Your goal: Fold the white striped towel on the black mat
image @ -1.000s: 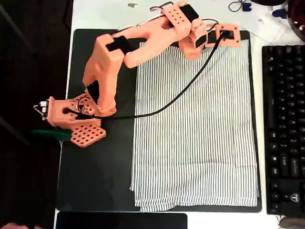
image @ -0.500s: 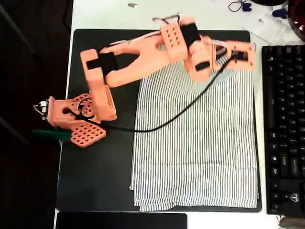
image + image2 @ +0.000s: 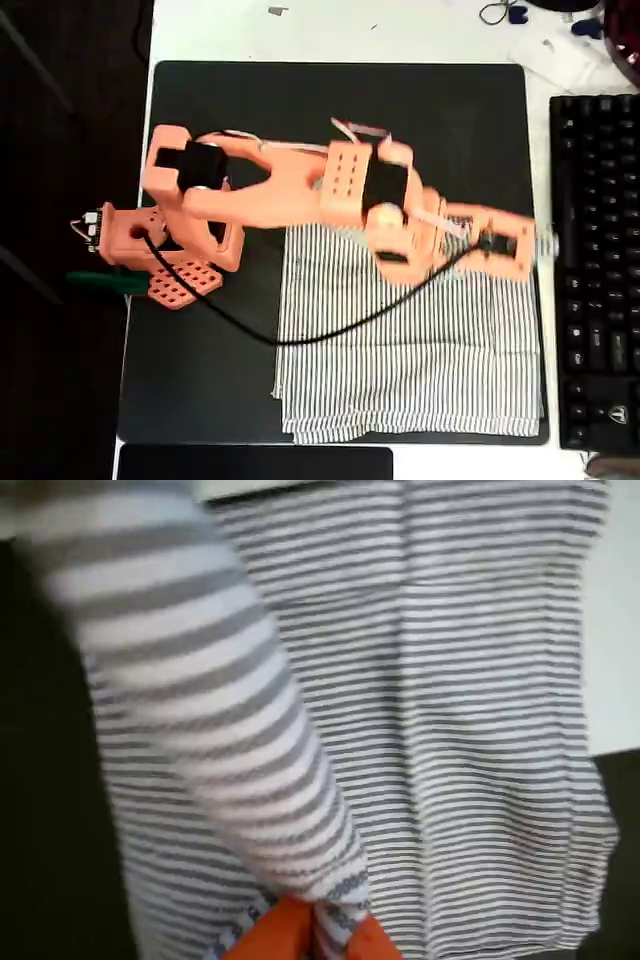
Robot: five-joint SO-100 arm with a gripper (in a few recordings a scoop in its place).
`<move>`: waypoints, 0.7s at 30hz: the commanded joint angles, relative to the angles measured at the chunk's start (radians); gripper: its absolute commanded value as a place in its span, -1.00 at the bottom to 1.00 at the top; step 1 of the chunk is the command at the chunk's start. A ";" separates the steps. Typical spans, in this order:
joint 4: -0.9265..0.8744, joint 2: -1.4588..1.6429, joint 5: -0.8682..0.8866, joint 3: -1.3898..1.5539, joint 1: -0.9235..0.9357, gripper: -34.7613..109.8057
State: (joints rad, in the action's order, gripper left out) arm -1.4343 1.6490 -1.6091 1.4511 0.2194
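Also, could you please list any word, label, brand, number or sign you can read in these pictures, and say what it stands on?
No text can be read.
Black keyboard, overhead view: pale key markings and a small emblem near its lower end, too small to read.
White striped towel, held by the gripper: stripes, no lettering visible.
Black mat: plain.

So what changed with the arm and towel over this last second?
The gripper, shut on the white striped towel, swung from the towel's top edge down the overhead view, dragging that edge over the lower half and baring the top of the black mat. The towel's bottom edge and the keyboard stayed put.
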 commanded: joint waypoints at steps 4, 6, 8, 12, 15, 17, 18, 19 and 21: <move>0.092 -0.028 -0.081 0.006 0.140 -0.52; 0.132 -0.055 -0.114 0.015 0.183 -0.52; 0.172 -0.083 -0.144 0.025 0.222 -0.52; 0.302 -0.152 -0.224 0.066 0.302 -0.52; 0.396 -0.209 -0.268 0.094 0.344 -0.52; 0.448 -0.236 -0.291 0.124 0.360 -0.52; 0.468 -0.241 -0.304 0.146 0.368 -0.52; 0.477 -0.244 -0.314 0.164 0.373 -0.52; 0.489 -0.239 -0.331 0.199 0.380 -0.52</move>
State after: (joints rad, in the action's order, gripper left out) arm -0.9649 1.3975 -1.9221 1.6398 0.5844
